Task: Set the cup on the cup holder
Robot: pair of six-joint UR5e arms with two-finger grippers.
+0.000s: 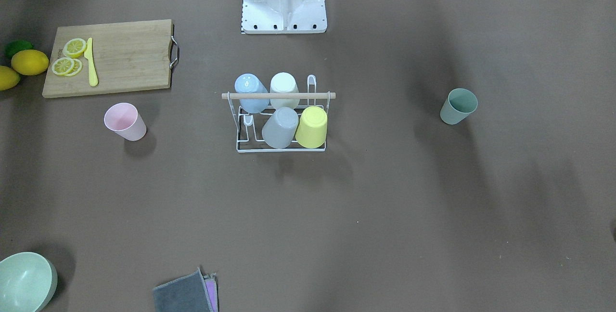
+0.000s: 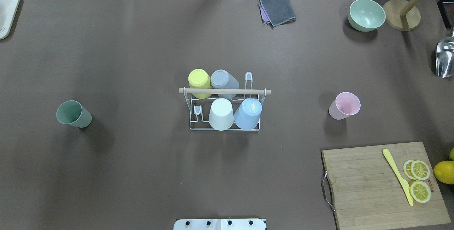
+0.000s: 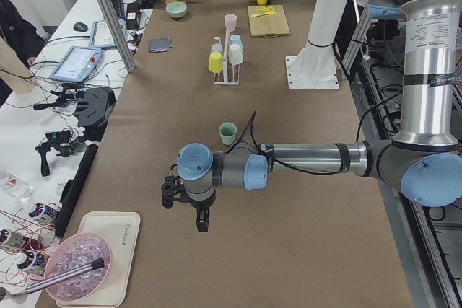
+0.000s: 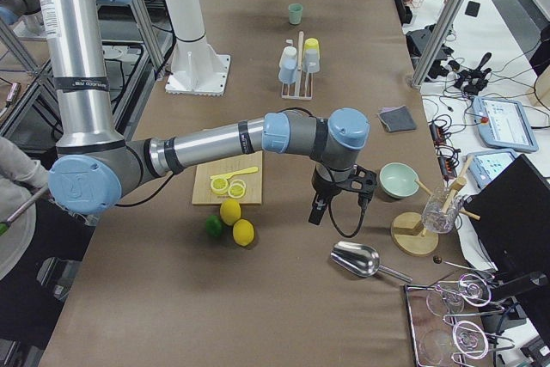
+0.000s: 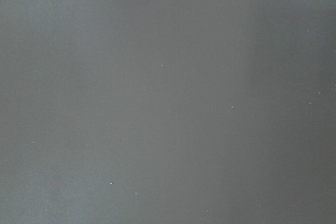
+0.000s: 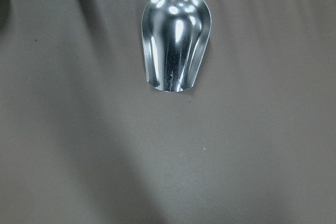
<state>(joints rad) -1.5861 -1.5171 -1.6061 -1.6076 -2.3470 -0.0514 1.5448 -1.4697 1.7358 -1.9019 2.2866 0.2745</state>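
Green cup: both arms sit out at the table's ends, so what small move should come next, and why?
Probably bring the left hand in over the green cup. It stands upright on the table, apart from the rack, which holds four upturned cups and shows two free prongs; that hand is the nearer one.

Lighting: even, diffuse, from overhead. Matte brown tabletop (image 2: pixel 142 173): broad soft-edged shadow bands, no glare. Sage-green plastic cup (image 2: pixel 73 114): faint blurred shadow beside it. Shiny steel scoop (image 6: pixel 176 40): bright specular highlights, sharp focus. Left wrist view: dim, flat, only specks.
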